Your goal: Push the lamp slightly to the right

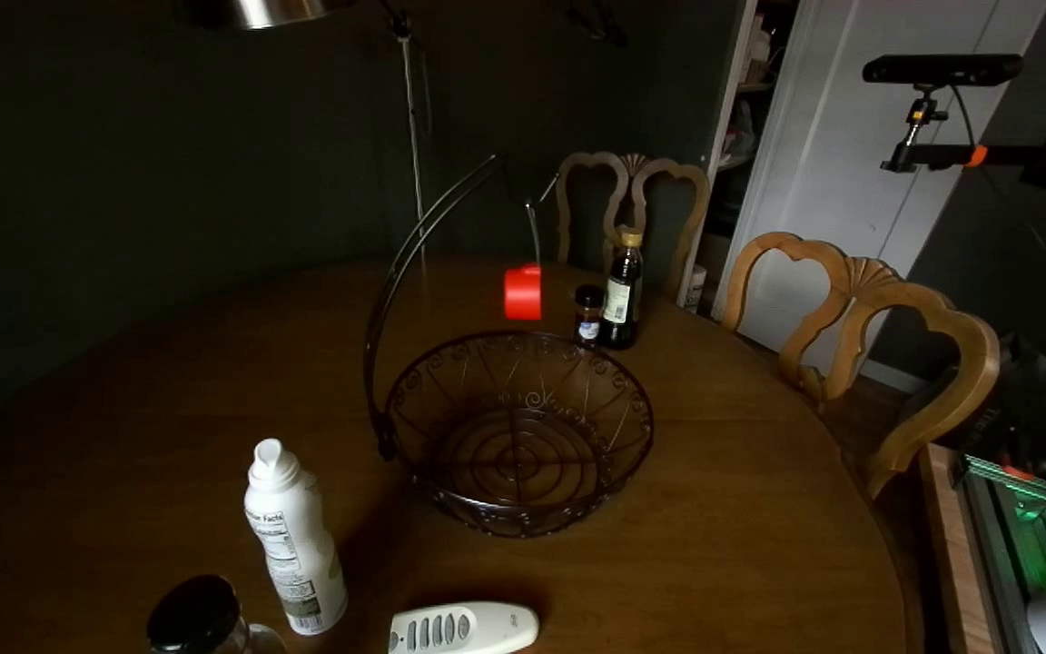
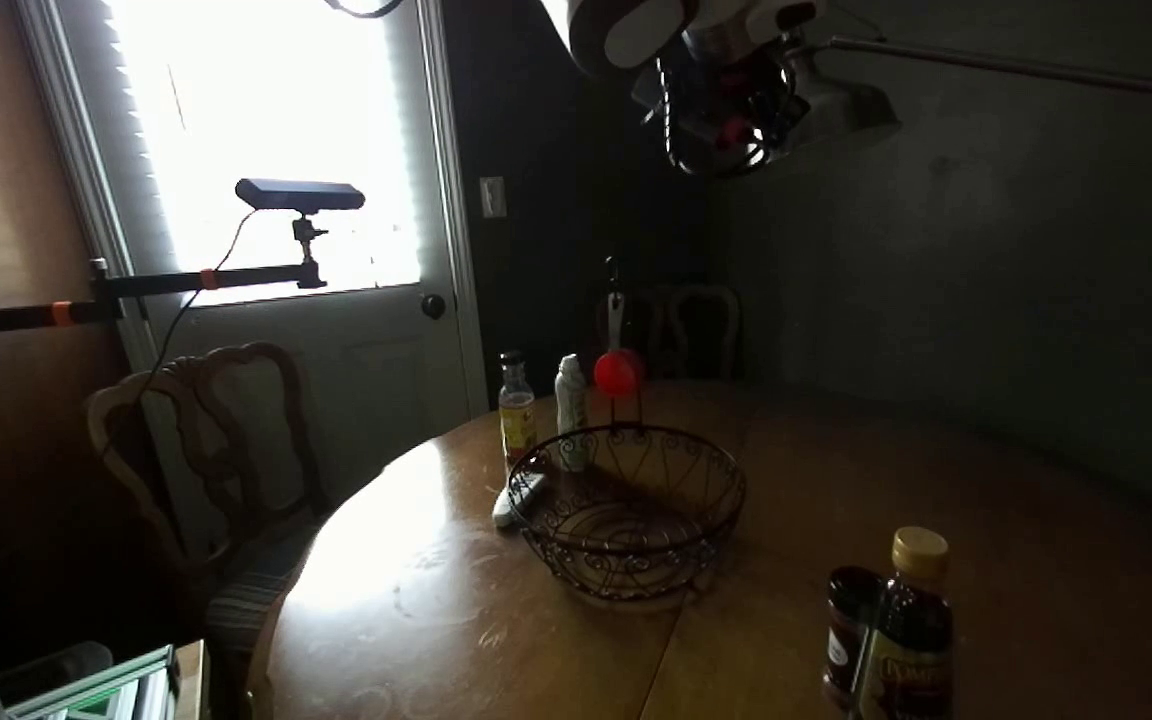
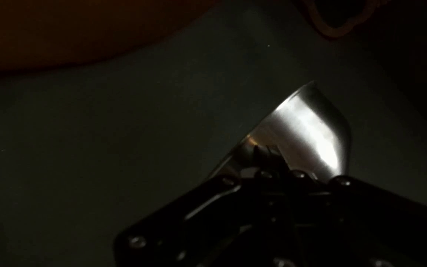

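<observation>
Your hand (image 3: 283, 175) is clenched: in the wrist view its two fingers meet in the middle. The silvery lamp (image 3: 310, 129) is directly beyond the fingertips; whether they touch it, I cannot tell. In an exterior view, the shade (image 2: 851, 105) appears partly behind your hand, well above the table (image 2: 496, 640), and a thin rod (image 2: 1026, 70) reaches to its top. Lower, on the table, stands a dark wire basket (image 1: 527, 520), and a red cup (image 1: 523, 292) hangs from its arched handle. Near the basket you find a white bottle (image 1: 291, 536), a bottle with black cap (image 2: 518, 415) and a white remote control (image 1: 478, 627). On its opposite side, a small dark jar (image 1: 588, 313) and a dark bottle with yellow cap (image 1: 623, 295) stand just beside each other.
</observation>
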